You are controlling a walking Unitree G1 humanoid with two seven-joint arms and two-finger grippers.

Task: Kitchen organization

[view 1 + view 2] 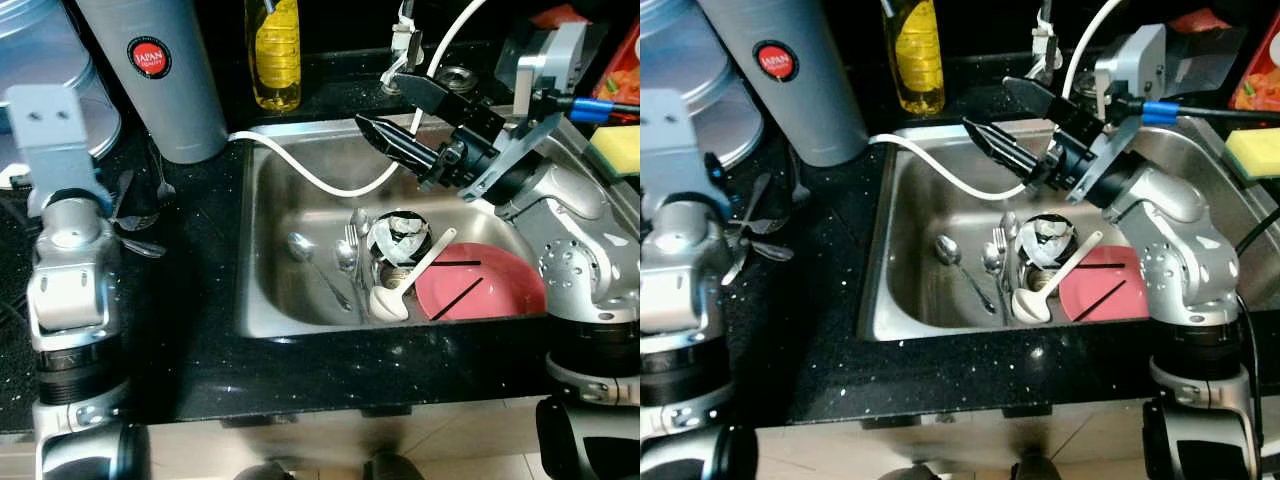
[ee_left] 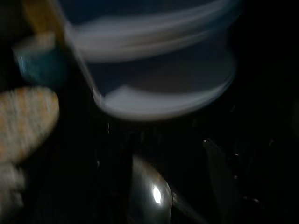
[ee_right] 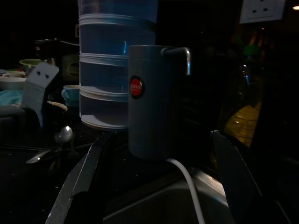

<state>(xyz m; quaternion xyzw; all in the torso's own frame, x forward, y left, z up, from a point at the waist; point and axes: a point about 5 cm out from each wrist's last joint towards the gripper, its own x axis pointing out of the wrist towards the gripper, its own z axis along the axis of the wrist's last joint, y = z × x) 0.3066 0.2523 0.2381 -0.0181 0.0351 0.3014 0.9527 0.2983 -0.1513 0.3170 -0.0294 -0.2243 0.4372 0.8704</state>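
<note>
Left eye view, taking the steel sink (image 1: 270, 300) as my landmark: in its basin, nearest the front wall, I see a white ladle (image 1: 405, 290) lying across a pink plate (image 1: 485, 285), with a black-and-white bowl (image 1: 400, 238) touching the plate's left edge. Left of the bowl lie a fork (image 1: 350, 245) and a spoon (image 1: 310, 258). Above the basin's rear half my right gripper (image 1: 400, 115) hovers, fingers spread wide, holding nothing; a white hose (image 1: 320, 180) curves under it. Over the dark counter left of the sink, my left gripper (image 1: 135, 215) moves above loose spoons (image 1: 150, 245); I cannot tell its finger state. Behind the sink stand a grey flask (image 1: 165, 70) and a yellow bottle (image 1: 275, 55)
</note>
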